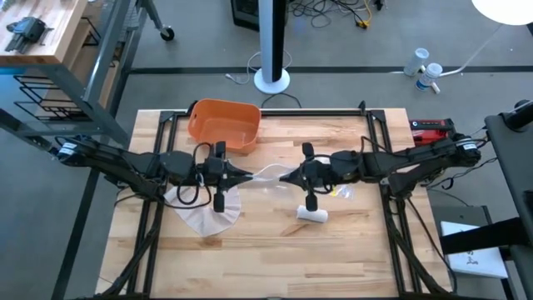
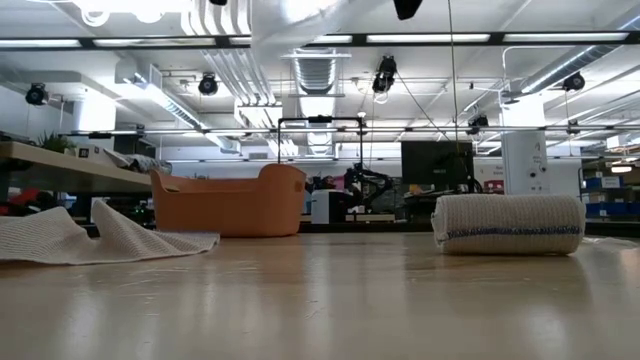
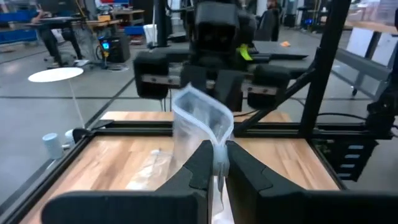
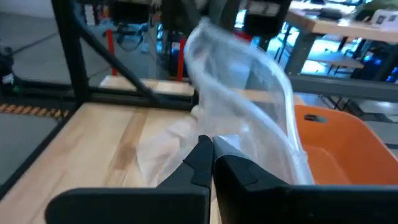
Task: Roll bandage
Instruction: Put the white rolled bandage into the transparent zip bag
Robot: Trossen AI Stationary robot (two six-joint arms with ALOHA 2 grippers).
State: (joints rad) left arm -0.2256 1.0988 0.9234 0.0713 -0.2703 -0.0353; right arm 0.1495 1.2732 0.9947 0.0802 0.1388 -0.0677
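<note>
Above the middle of the wooden table [image 1: 275,242], the two arms met nose to nose, each pinching one end of a clear plastic bag [image 1: 268,175] that hung stretched between them. The left gripper [image 1: 242,175] had its fingers [image 3: 205,158] closed narrowly on an edge of the bag, whose open mouth rose in front of the left wrist camera. The right gripper [image 1: 289,176] was likewise clamped on the opposite edge, fingers [image 4: 202,155] nearly together with the plastic trapped between them.

A rolled bandage [image 1: 313,214] lay on its side on the table, just below the right gripper in the high view and apart from both arms; in the low view it sat at the right as a tight white cylinder [image 2: 508,223]. A loose, unrolled bandage [image 1: 205,210] was spread flat in a crumpled fan under the left arm, showing at the left in the low view [image 2: 90,238].

An orange tub [image 1: 223,125] stood near the far edge of the table, behind the left gripper. A second piece of clear plastic [image 1: 341,192] lay on the wood beneath the right arm.
</note>
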